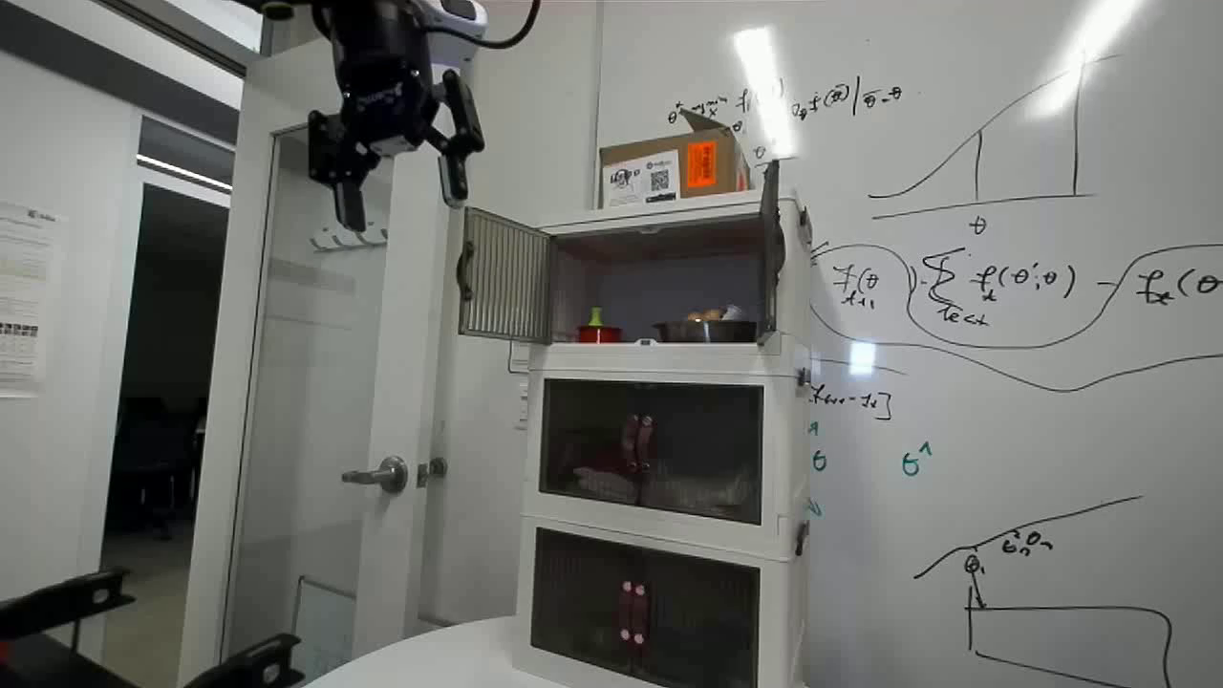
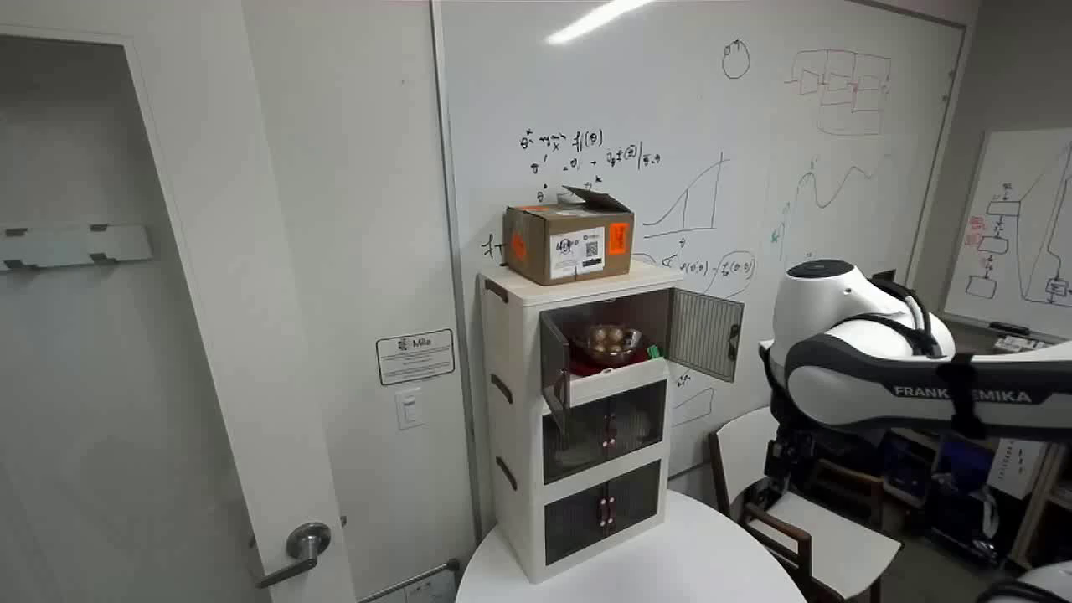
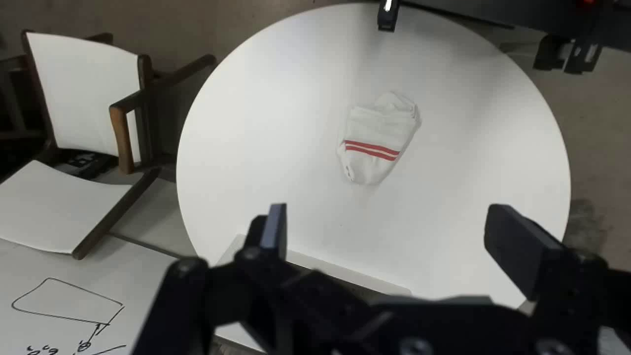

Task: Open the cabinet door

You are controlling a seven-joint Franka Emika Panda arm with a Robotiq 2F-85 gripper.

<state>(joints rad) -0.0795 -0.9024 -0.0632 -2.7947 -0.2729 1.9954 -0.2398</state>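
Observation:
The white three-tier cabinet also shows in an exterior view. Its middle tier has two tinted panels; the left one and the right one both look shut, with dark red handles meeting in the middle. I cannot tell which is the cabinet door. The middle panels also show in an exterior view. My gripper is open and empty, above and left of the cabinet, apart from it. In the wrist view the open gripper has nothing between its fingers.
Both top-tier panels swing outward, the left one toward my gripper. A bowl and red pot sit inside. A cardboard box stands on top. A white sock-like cloth lies on the round table. A chair stands beside it.

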